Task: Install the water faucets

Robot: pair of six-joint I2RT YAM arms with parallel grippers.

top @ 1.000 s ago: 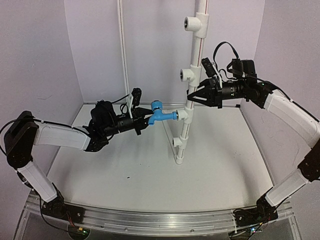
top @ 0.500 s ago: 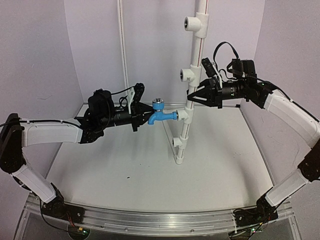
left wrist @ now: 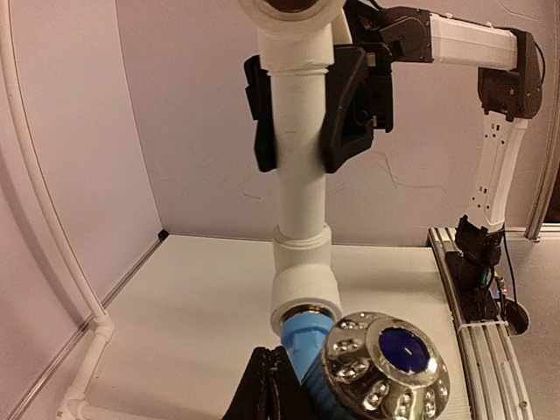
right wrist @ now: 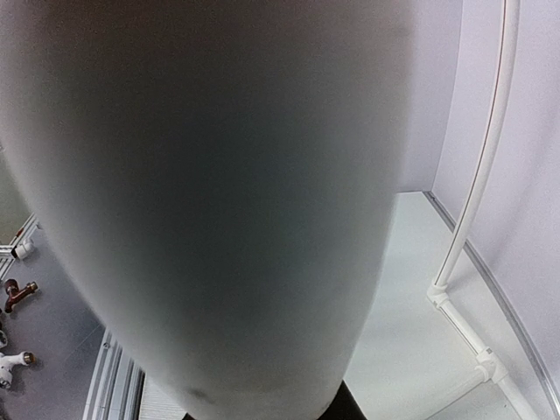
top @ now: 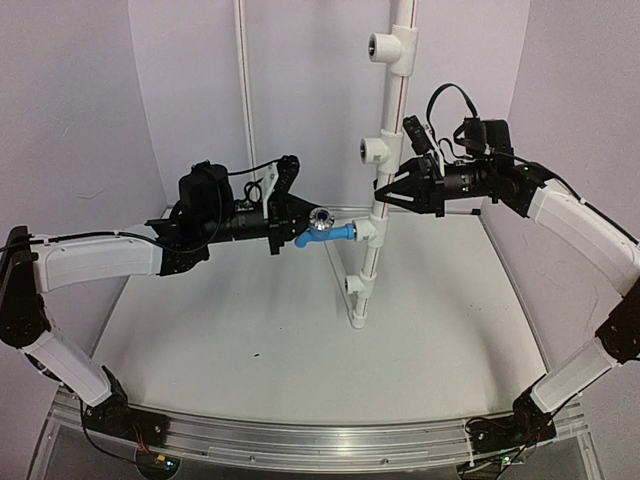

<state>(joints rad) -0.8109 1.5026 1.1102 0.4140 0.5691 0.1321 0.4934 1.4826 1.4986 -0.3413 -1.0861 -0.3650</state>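
Your left gripper (top: 291, 229) is clamped on the blue faucet (top: 326, 232), whose end sits in a tee fitting (top: 365, 230) on the upright white pipe (top: 373, 258).
Your right gripper (top: 382, 194) is closed around that pipe just above the faucet's tee, one finger on each side, and the right wrist view is filled by the blurred pipe. Two more tees with open mouths sit higher up, at (top: 375, 150) and (top: 388, 45), and another lower down (top: 354, 285) near the table (top: 300, 340). A thin white conduit (top: 245, 100) runs up the back wall behind your left arm. Since half a second ago the left wrist has rolled. The faucet's silvery knob (left wrist: 385, 359), which pointed up then, now faces toward the top camera. The right arm has not shifted.
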